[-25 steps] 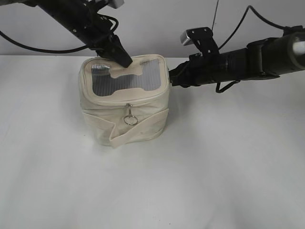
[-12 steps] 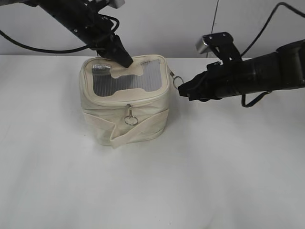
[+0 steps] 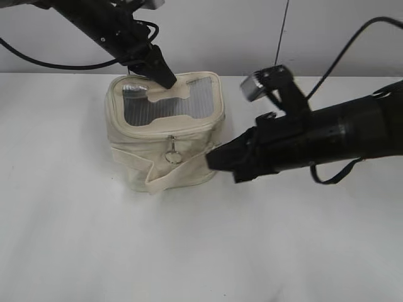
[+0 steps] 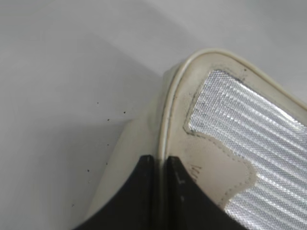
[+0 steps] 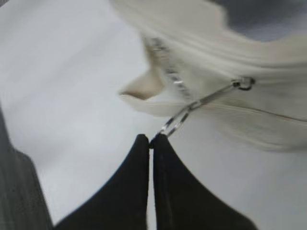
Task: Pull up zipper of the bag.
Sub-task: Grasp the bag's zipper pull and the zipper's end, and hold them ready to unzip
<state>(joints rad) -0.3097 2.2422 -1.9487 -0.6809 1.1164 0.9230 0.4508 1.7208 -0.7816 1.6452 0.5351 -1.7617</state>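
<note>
The cream bag stands on the white table, its grey mesh lid with the bone-shaped patch facing up. My left gripper is shut on the lid's rim piping at the back, which also shows in the left wrist view. My right gripper is low at the bag's front right corner. In the right wrist view it is shut on a silver ring pull that leads to the zipper slider. The zipper track runs under the lid rim. A second ring pull hangs at the front.
The cream strap sticks out at the bag's lower front. The white table extends towards the front and left. A grey wall stands behind. Black cables trail from both arms.
My right gripper has moved from the bag's right side forward and left to its front right corner, taking the ring pull along. The left gripper has held still on the lid.
</note>
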